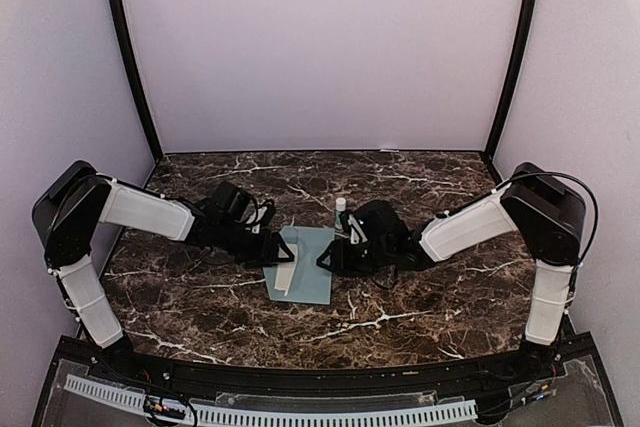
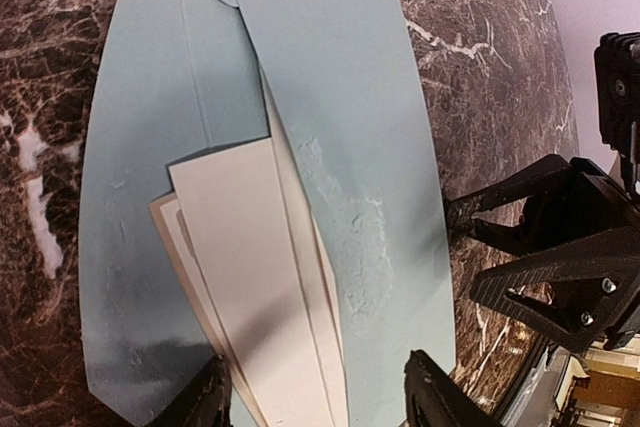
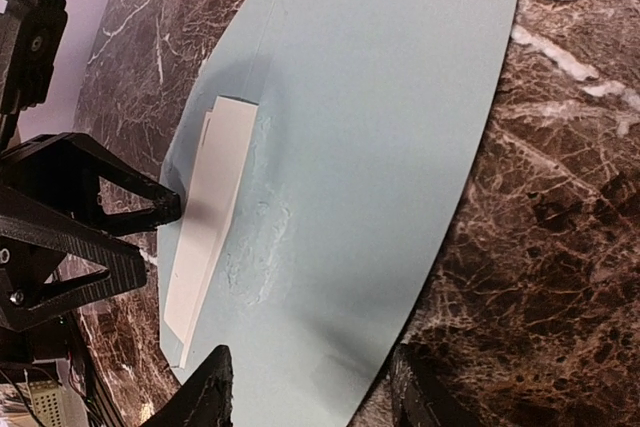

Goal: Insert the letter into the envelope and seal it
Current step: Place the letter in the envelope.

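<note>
Item 1, envelope point(image 1: 312, 269): pale blue, flat on the marble table point(image 1: 420, 317). We find it between the two grippers, under the fingertips of both. A rough, wrinkled patch point(image 2: 358, 247) marks its face just beside the letter.

Item 2, letter point(image 1: 286, 275): white folded paper lying on the envelope, on the half nearer the left gripper. One long side runs along a slanting fold of the envelope. We cannot tell how far it is tucked beneath.

Item 3, left gripper point(image 1: 280, 252): jaws held apart, low over the envelope's edge. In its own wrist view the near end of the letter lies between its fingers point(image 2: 213, 402), one finger overlapping the paper's edge. We see no closed grip on anything.

Item 4, right gripper point(image 1: 330, 257): jaws likewise apart, tips at the opposite edge of the envelope and pointing towards the left gripper. We see bare blue paper between its fingers point(image 3: 207, 392) and nothing held.

Item 5, glue stick point(image 1: 340, 215): white with green print, upright on the table. We log it beyond the right gripper, just past the envelope's far corner, touching neither gripper.
</note>
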Controlling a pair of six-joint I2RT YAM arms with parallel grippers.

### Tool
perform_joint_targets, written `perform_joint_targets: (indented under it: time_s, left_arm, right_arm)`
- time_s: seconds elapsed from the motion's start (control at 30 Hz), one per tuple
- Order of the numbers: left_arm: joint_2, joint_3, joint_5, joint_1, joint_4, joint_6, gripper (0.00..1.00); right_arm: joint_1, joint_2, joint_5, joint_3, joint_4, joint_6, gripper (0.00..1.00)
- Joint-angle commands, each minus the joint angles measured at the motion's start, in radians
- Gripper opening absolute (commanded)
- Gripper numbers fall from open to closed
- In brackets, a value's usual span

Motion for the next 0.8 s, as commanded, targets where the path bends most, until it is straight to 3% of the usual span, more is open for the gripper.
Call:
perform_joint_targets:
  time_s: [0.0, 0.77]
  left_arm:
    - [0.000, 0.025, 0.002, -0.012, 0.011, -0.001, 0.58]
    - [0.007, 0.016, -0.089, -0.031, -0.025, 0.016, 0.58]
  right_arm:
    - [-0.008, -0.031, 0.041, -0.027, 0.001, 0.016, 0.51]
    - [-0.014, -0.009, 0.010, -0.023, 0.009, 0.026, 0.52]
